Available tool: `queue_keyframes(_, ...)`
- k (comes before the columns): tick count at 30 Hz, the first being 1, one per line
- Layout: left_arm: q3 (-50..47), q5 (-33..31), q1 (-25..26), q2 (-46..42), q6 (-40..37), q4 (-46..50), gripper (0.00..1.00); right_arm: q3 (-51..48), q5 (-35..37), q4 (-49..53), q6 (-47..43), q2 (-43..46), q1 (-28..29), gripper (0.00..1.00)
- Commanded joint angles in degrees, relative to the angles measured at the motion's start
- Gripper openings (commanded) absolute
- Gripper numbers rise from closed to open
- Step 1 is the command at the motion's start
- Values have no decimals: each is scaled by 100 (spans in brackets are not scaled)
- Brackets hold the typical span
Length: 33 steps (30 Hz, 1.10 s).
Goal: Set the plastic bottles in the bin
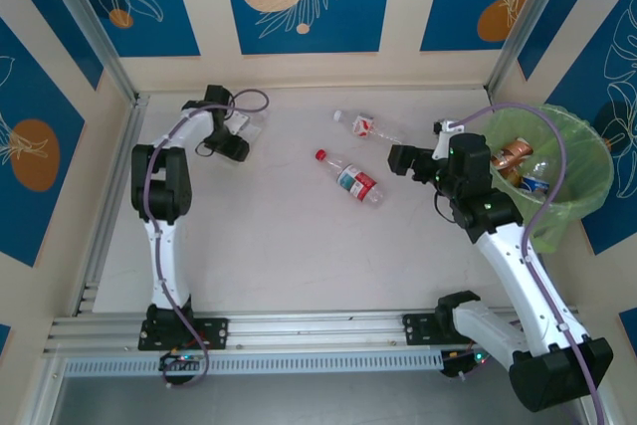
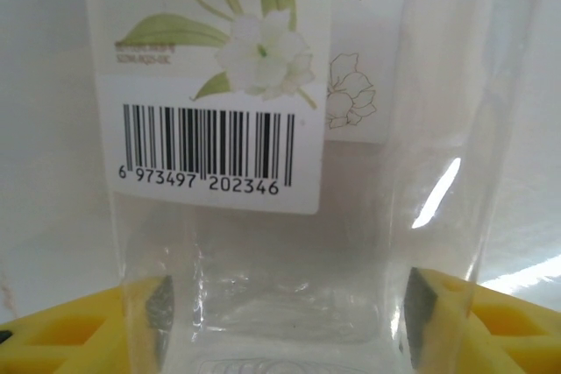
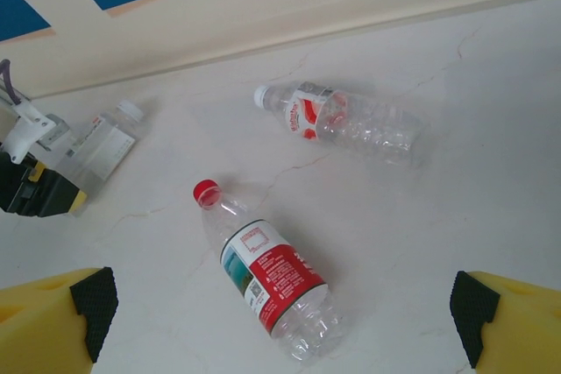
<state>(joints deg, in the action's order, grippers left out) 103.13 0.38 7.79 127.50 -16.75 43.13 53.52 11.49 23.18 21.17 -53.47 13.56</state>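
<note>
Currently, one bench (image 1: pixel 299 246) is carrying the work. One green-lined bin (image 1: pixel 585 171) is standing at its right, a few things (image 1: pixel 515 154) showing inside. Two bottles are lying mid-bench: a red-capped bottle (image 1: pixel 350 178) and a white-capped bottle (image 1: pixel 370 127). The left arm (image 1: pixel 231 136) has a third, the flower-labelled bottle (image 2: pixel 263 85), between its jaws, though whether they pinch it is unclear; the right arm (image 1: pixel 403 159) is holding its jaws spread.

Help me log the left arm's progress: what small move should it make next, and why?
Probably close the left gripper firmly on the flower-labelled bottle: it lies between the fingers, though whether they pinch it is unclear, and it rests on the table far from the bin.
</note>
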Motion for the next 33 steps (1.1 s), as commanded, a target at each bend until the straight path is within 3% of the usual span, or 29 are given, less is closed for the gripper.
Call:
queue_keyframes(1, -496, 27, 155, -486, 399, -389, 51, -34, -145, -208, 158, -44, 50, 100)
queue_keyframes(10, -1623, -617, 809, -966, 1064, -1136, 47, -48, -443, 159, 265, -218, 96, 100)
queue_keyframes(16, -2246, -428, 1351, -1605, 1493, -1565, 47, -149, -814, -9, 570, -324, 132, 100)
queue_keyframes(26, -3221, 243, 2033, -3162, 1463, -2334, 47, -41, -938, -242, 849, -748, 235, 100)
queue_keyframes(29, -3391, 592, 2174, -3508, 1369, -2445, 47, 29, -1313, -354, 1066, -878, 210, 100)
queue_keyframes(33, -3580, 797, 2414, -3786, 1291, -2639, 47, -84, -2405, -1109, 1379, -1012, 153, 100)
